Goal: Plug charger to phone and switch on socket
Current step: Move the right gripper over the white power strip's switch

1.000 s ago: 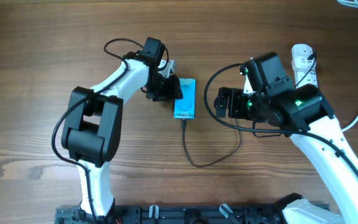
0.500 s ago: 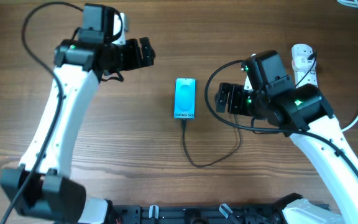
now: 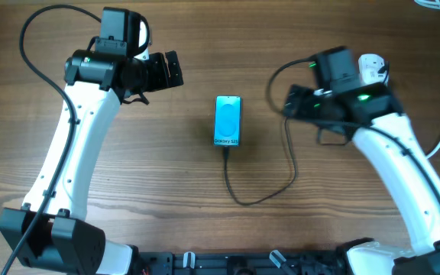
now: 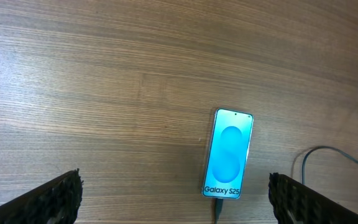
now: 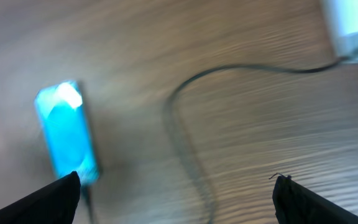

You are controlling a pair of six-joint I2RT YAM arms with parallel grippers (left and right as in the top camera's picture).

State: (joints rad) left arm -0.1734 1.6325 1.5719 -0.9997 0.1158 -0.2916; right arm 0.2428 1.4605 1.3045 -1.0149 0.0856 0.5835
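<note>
Our left gripper [image 3: 176, 70] gapes wide on an arched arm, well left of the phone [image 3: 228, 121]. Our right gripper [image 3: 286, 101], also spread, hangs between phone and socket [image 3: 371, 67]; the charger [image 3: 239, 197] meets the phone's lower edge.

Only one readable text: "Galaxy S25" on the phone [image 4: 229, 154]. Black letters, single line on the cyan screen, at its lower edge, the end where the charger [image 4: 218, 210] goes in. Sharp in the left wrist view, reads upright there. Overhead view has the same line at the phone's [image 3: 228, 120] lower edge, tiny, just about legible. Right wrist view is motion-blurred: the phone [image 5: 66, 132] is a cyan smear, lettering can't be made out. Nothing else legible in any view
</note>
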